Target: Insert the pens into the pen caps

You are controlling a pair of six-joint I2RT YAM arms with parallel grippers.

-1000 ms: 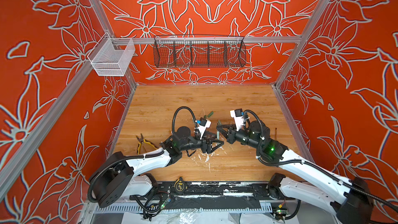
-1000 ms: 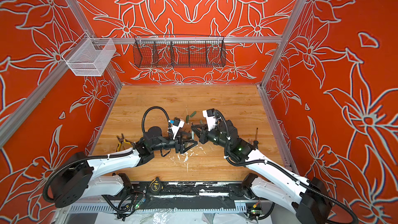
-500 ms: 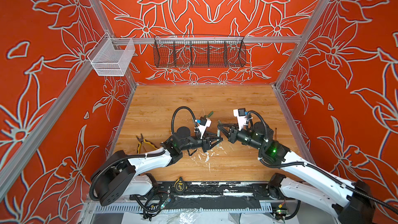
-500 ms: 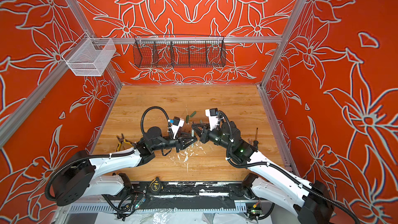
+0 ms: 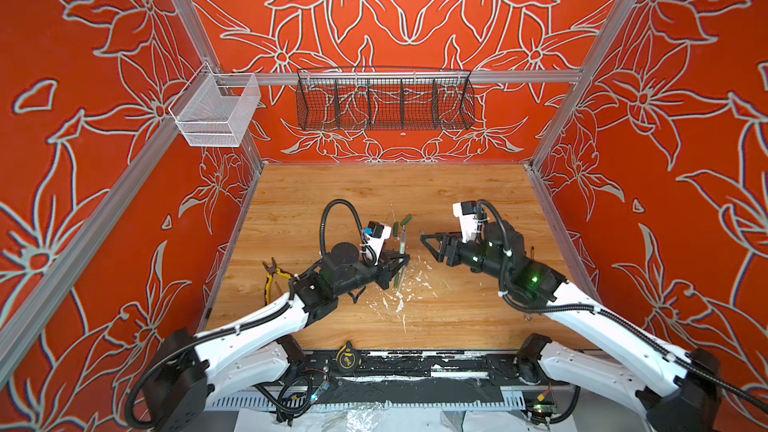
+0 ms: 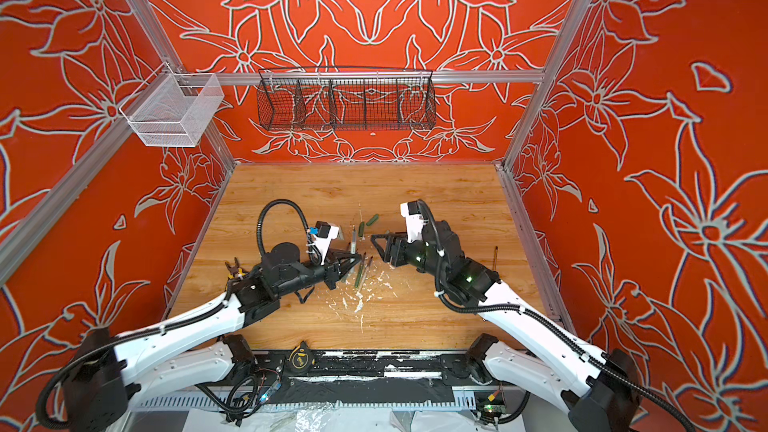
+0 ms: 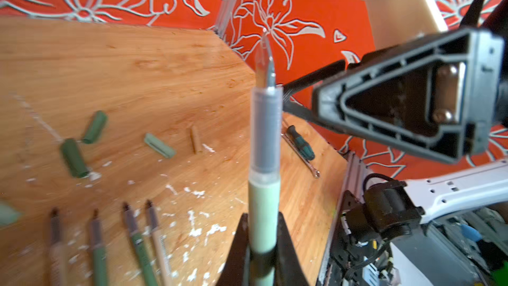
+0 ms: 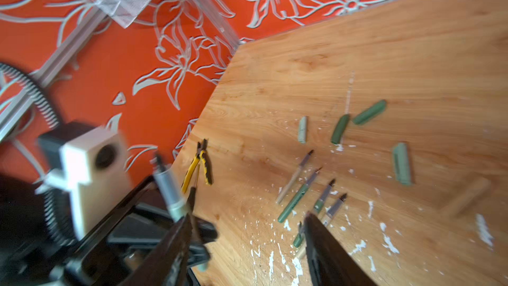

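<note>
Since the pale-green pen (image 7: 264,144) is likely light, stiff and smooth-barrelled, you should hold it at mid-barrel, clear of the fragile nib. Left gripper (image 7: 261,232): clamped on that pen's lower barrel, nib pointing away from the wrist, held off the table (image 7: 137,64). Right gripper (image 8: 244,224): jaws apart, empty, facing the left one. Four loose pens (image 7: 137,240) lie side by side on the wood; pen caps (image 7: 74,158) scattered beyond them.
</note>
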